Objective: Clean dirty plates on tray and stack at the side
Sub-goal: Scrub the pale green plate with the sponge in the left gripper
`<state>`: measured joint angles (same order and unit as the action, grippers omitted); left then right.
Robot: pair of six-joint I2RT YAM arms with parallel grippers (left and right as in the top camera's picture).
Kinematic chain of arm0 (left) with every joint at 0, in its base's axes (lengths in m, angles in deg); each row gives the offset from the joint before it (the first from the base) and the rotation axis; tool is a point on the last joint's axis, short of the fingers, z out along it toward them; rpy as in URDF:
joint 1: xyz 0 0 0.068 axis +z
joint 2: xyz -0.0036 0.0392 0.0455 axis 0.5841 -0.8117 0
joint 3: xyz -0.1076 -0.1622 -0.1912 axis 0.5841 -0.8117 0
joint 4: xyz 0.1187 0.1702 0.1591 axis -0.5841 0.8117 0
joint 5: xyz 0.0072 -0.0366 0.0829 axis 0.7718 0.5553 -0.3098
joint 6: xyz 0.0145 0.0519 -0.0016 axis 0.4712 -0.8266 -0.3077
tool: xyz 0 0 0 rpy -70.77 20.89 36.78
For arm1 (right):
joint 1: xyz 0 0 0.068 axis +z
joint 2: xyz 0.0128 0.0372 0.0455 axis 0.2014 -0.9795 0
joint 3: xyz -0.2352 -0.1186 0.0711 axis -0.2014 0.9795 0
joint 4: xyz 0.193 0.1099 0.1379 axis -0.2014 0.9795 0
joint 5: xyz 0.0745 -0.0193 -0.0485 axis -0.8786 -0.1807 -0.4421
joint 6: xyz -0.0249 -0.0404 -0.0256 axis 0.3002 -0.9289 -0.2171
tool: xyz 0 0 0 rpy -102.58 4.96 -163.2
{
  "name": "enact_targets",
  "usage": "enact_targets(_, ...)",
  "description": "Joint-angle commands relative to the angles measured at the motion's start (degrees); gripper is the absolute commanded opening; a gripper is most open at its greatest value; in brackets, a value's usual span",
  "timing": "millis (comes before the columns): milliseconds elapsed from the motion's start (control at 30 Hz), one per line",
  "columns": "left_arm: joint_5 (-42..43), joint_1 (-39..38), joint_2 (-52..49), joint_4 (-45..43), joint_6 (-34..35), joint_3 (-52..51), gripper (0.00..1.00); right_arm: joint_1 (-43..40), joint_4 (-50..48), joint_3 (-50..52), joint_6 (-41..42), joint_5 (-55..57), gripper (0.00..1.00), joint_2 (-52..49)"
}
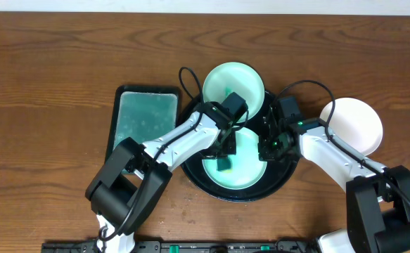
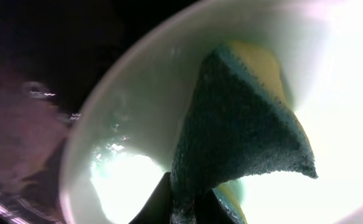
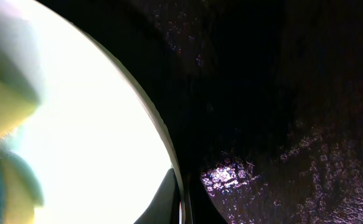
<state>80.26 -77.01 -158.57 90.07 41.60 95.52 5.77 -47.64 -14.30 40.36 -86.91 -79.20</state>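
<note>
The round black tray (image 1: 283, 172) holds a pale mint plate (image 1: 243, 176) at its front. A second mint plate (image 1: 233, 86) lies at the tray's far edge. A white plate (image 1: 352, 125) sits on the table to the right of the tray. My left gripper (image 1: 223, 160) is shut on a teal and yellow sponge (image 2: 243, 124) and presses it into the front plate (image 2: 131, 118). My right gripper (image 1: 268, 147) is shut on that plate's right rim (image 3: 169, 149), with the tray's black floor (image 3: 281, 93) beside it.
A rectangular black tray with teal contents (image 1: 145, 118) lies left of the round tray. Bare wooden table (image 1: 50, 84) surrounds everything. Both arms cross over the round tray's front half.
</note>
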Motion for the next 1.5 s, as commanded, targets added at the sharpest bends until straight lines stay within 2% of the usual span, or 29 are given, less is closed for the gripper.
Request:
enact_targets(0, -17.2, 1.36, -3.76, 3.54, -1.49, -3.17, 0.07, 0.7, 0.48, -0.17, 1.4, 2.97, 0.01, -0.46)
enact_targets(67, -19.28, 1.4, -3.76, 4.5, -2.03, -3.17, 0.07, 0.7, 0.74, -0.17, 1.4, 2.97, 0.01, -0.46)
enact_targets(167, -16.72, 1.4, -3.76, 4.26, -2.97, -3.04, 0.07, 0.7, 0.94, -0.17, 1.38, 2.97, 0.01, -0.46)
enact_targets(300, -2.27, 1.38, -3.76, -0.13, -2.97, -2.97, 0.07, 0.7, 1.16, -0.17, 1.38, 2.97, 0.01, -0.46)
enact_targets(467, 18.18, -0.04, -3.91, -10.25, -2.84, -2.97, 0.07, 0.7, 1.22, -0.17, 1.38, 2.97, 0.01, -0.46)
enact_targets(567, 21.94, -1.42, -3.91, -13.86, -1.33, -2.97, 0.07, 0.7, 1.31, -0.17, 1.38, 2.97, 0.01, -0.46)
enact_targets(667, 19.12, -1.9, -4.15, -12.72, -1.14, -2.97, 0.07, 0.7, 1.4, -0.17, 1.38, 2.97, 0.01, -0.46)
enact_targets(933, 4.92, -1.4, -6.54, -2.62, 1.27, -3.13, 0.07, 0.7, 1.38, -0.17, 1.38, 2.97, 0.01, -0.46)
enact_targets(1133, -5.84, -0.96, -6.91, 1.55, 1.75, -2.51, 0.07, 0.7, 1.4, -0.17, 1.38, 2.97, 0.01, -0.46)
enact_targets(1367, -23.39, 0.46, -6.91, 11.04, 2.69, 0.76, 0.07, 0.7, 2.03, -0.17, 1.38, 2.97, 0.01, -0.46)
enact_targets(1467, -27.61, 1.51, -6.91, 12.87, 2.67, 0.9, 0.07, 0.7, 2.01, -0.17, 1.38, 2.97, 0.01, -0.46)
